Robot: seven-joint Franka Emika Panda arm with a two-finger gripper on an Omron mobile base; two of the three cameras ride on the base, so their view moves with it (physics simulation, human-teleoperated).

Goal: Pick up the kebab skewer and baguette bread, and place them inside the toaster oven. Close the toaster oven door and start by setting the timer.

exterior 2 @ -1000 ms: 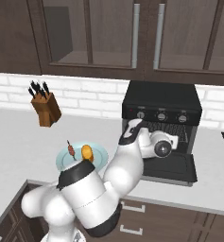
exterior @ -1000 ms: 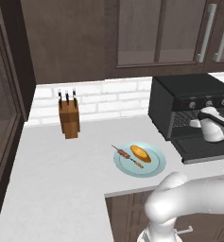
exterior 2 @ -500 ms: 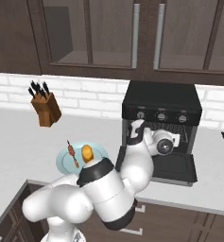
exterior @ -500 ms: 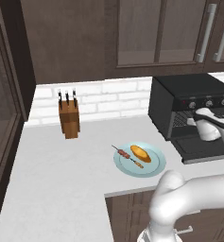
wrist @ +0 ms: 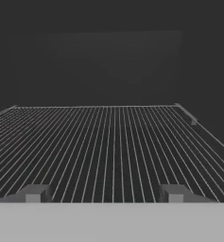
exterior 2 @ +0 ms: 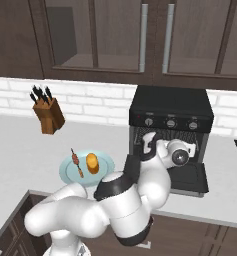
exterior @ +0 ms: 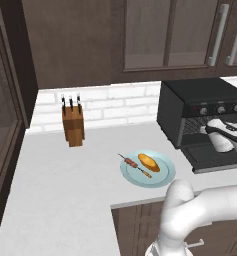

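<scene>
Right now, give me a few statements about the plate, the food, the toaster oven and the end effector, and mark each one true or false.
1. The kebab skewer and the baguette bread both lie on the plate. True.
2. The toaster oven door is shut. False: it hangs open, folded down.
3. The end effector points into the toaster oven, over its wire rack. True.
4. The end effector holds the baguette bread. False: nothing sits between its fingers.
5. The knife block stands on the plate. False: it stands apart, near the wall.
</scene>
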